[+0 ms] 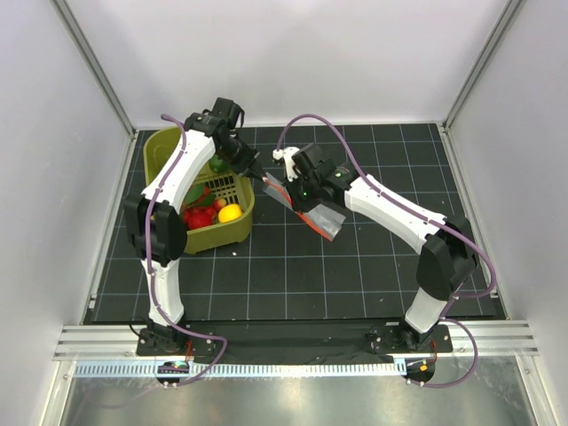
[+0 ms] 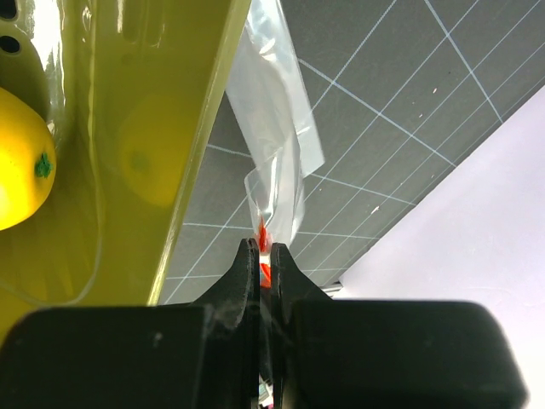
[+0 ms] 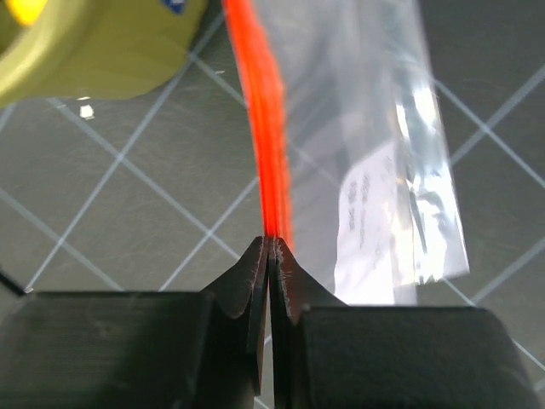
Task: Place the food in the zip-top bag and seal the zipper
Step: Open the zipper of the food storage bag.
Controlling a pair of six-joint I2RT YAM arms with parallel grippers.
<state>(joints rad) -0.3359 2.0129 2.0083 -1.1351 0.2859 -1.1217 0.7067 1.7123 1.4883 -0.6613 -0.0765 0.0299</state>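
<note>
Both arms are on the bag (image 1: 326, 223) now, and it hangs stretched between them just to the right of the basket (image 1: 161, 143), above the counter (image 1: 355, 266). The left claw (image 2: 264, 253) is squeezed tight with a sliver of the red zipper (image 3: 266, 128) caught between its tips, right up against the basket's outer wall. The right claw (image 3: 271, 247) is pinched closed on the same strip around its middle, fingertips together with the red band running straight out of them. So the bag is held at one end and around the middle of its mouth, but that's as far as it goes: the food (image 1: 230, 213), yellow ball, red pieces, green ones, all sits inside the basket, and nothing shows inside the bag, which looks flat and empty. Whether the mouth is parted or pressed closed I can't tell; the strip reads as one red line from the right wrist. By my reckoning this is early going, since the mouth needs opening, every piece has to go in, and the seal comes last.
</note>
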